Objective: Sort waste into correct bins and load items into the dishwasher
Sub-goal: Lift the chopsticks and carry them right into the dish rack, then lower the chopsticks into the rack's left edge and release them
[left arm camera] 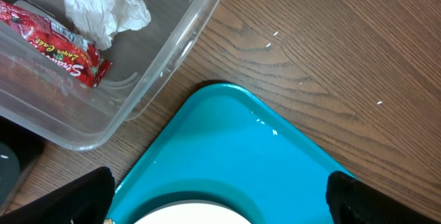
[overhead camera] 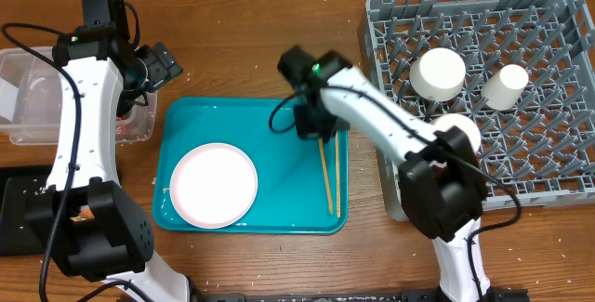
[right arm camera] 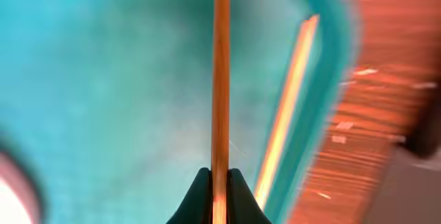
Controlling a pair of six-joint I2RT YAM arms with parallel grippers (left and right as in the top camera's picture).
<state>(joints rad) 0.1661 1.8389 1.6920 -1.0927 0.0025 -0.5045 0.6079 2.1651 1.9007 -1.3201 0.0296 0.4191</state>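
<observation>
The right gripper (right arm camera: pixel 220 177) is pinched together on one chopstick (right arm camera: pixel 220 79), which runs straight out from between its fingers over the teal tray (overhead camera: pixel 279 144). The other chopstick (right arm camera: pixel 289 107) lies just beside it, nearer the tray's right rim. From overhead, both sticks lie along the tray's right side, with the gripper at their far end. A white plate (overhead camera: pixel 214 184) sits on the tray's left half.

To the right of the tray, the grey rack (overhead camera: pixel 548 167) stands on the desk (overhead camera: pixel 242 51). It holds a bowl (overhead camera: pixel 438 72), a cup (overhead camera: pixel 507 86) and another white piece partly hidden by the arm.

The left gripper (left arm camera: pixel 220 196) hangs with its fingers (left arm camera: pixel 83 198) spread wide apart and nothing between them, above the tray's far left corner. Just beside that corner is the clear tub (left arm camera: pixel 172 52), with the paper wad (left arm camera: pixel 103 7) and the red wrapper (left arm camera: pixel 55 41) inside. A black tray (overhead camera: pixel 14 211) lies at the desk's near left edge.
</observation>
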